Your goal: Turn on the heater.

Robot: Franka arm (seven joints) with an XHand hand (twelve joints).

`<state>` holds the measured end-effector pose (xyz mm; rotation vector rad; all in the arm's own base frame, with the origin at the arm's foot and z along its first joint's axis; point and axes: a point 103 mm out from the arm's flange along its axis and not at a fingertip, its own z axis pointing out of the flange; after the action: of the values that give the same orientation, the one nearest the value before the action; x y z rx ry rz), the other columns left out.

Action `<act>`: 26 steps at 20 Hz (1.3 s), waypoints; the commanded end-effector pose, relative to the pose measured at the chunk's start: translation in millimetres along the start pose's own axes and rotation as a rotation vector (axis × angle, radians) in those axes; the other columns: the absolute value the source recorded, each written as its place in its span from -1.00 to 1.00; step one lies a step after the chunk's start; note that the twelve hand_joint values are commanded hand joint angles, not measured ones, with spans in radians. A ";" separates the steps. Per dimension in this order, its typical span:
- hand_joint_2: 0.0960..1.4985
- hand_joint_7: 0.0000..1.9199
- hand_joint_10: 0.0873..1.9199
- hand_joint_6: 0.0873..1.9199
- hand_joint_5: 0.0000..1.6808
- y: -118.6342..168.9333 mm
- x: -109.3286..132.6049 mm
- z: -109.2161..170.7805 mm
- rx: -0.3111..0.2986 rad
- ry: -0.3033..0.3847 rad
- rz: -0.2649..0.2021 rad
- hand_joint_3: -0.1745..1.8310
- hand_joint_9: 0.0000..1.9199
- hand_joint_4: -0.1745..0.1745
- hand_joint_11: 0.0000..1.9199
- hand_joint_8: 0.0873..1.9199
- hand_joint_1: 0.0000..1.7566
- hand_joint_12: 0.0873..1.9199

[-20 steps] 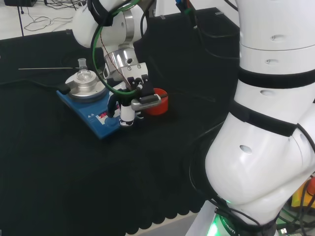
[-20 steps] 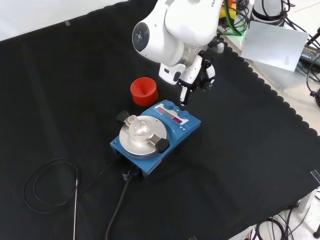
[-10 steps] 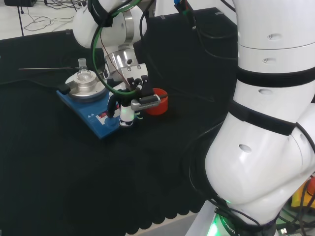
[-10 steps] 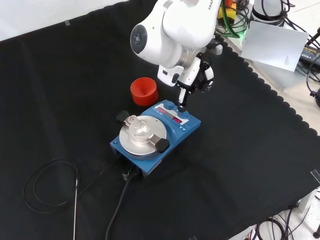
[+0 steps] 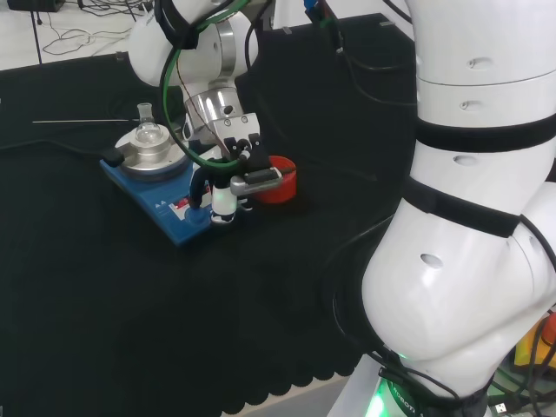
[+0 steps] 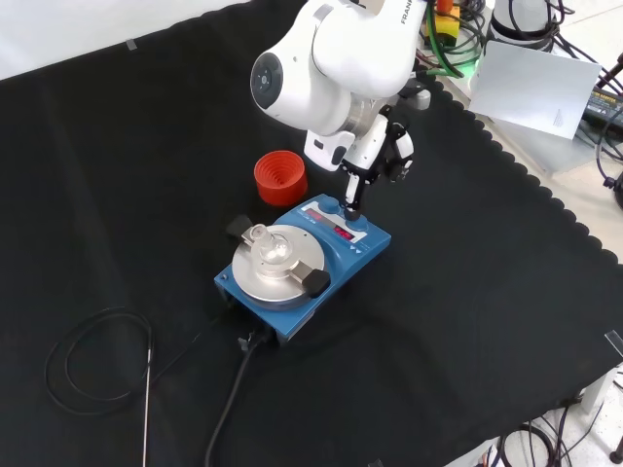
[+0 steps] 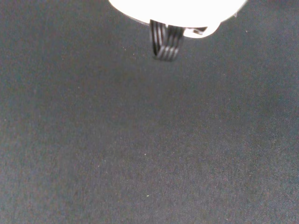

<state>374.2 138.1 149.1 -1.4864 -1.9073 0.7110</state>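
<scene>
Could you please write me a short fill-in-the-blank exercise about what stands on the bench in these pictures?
1. The heater's housing is ___ in colour.
2. A small clear flask stands on the heater's round ___ plate.
3. The ribbed stand beside the heater is ___.
4. One finger of the hand points down at the heater's ___ panel.

Missing words: blue; metal; red; control

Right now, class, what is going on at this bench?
The robot arm's hand reaches one straight finger down onto the control panel of the blue heater. A small glass flask stands on the heater's round metal plate, and a red ribbed ring stands on the cloth beside it.
</scene>
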 end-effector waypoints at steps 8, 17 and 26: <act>-0.28 0.52 0.38 -0.82 -0.59 2.8 -3.3 3.0 0.015 -0.003 0.003 0.23 0.67 -0.18 0.32 0.72 0.57 0.21; -0.28 0.52 0.37 -0.82 -0.58 4.3 -1.7 7.1 0.020 -0.008 0.000 0.23 0.67 -0.18 0.32 0.72 0.56 0.21; -0.28 0.52 0.37 -0.82 -0.57 -20.7 7.9 -24.7 -0.043 -0.018 -0.013 0.23 0.68 -0.18 0.32 0.72 0.56 0.21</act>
<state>375.4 139.1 157.9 -1.4847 -1.9236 0.7103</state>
